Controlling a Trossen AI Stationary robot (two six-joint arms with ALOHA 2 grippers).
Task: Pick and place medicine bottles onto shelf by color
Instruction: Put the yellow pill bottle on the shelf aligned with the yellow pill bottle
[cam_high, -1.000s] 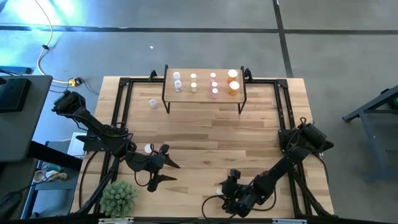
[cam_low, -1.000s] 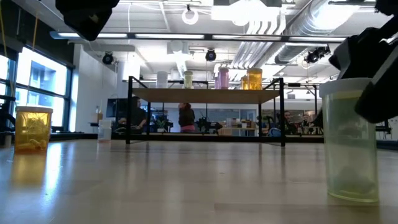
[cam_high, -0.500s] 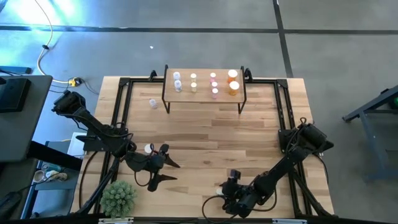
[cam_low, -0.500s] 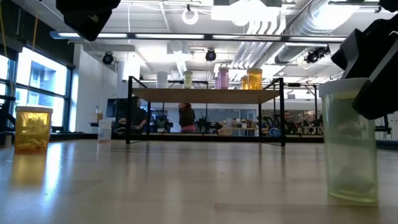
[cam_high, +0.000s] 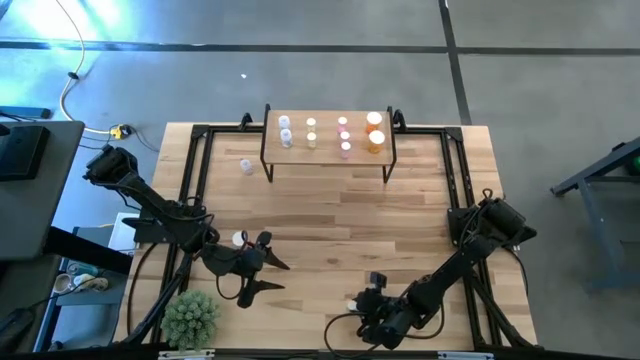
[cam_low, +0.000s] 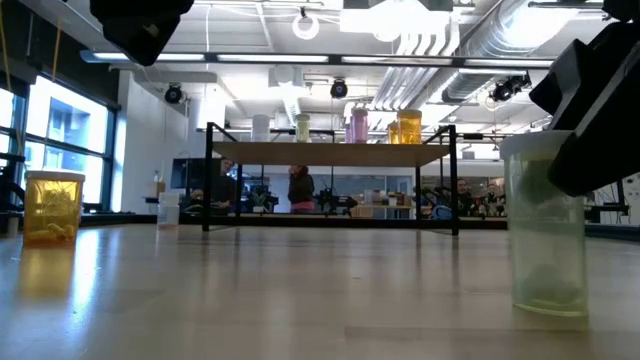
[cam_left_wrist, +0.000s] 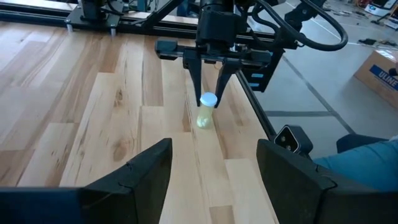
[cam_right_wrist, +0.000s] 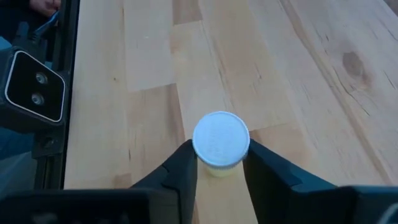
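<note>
Room: a bright open workshop with ducts and lamps overhead; people stand far off behind the desk (cam_high: 330, 215), a pale butcher-block top framed by black rails.
Right jaws: the right gripper (cam_right_wrist: 217, 167) is low at the near edge of the desk, its two dark fingers pressed against both sides of a pale yellow bottle (cam_right_wrist: 220, 142). It looks like a grip just closing; the bottle's base seems to sit on the wood.
Left jaws: the left gripper (cam_high: 272, 274) waits near the desk's near-left part, fingers spread wide, holding nothing.
Held bottle: small, round, see-through yellowish plastic, flat white cap with a fine grainy top.
Shelf: the shelf (cam_high: 328, 150) stands at the far side, light wood top on thin black legs. It carries rows sorted by tint: bluish-clear bottles (cam_high: 285, 130) at one end, then pale yellow bottles (cam_high: 311, 132), pink bottles (cam_high: 344, 137), and the larger orange bottles (cam_high: 375, 130) at the other end.
Done: by my reckoning most of the sorting, since those four rows are filled.
Left: the yellow one in hand, a clear bottle (cam_high: 246, 166) on the desk just beside the shelf, and an orange bottle (cam_low: 53, 206) by the left arm.
Other: a small green plant (cam_high: 191, 317) sits at the near-left corner.
</note>
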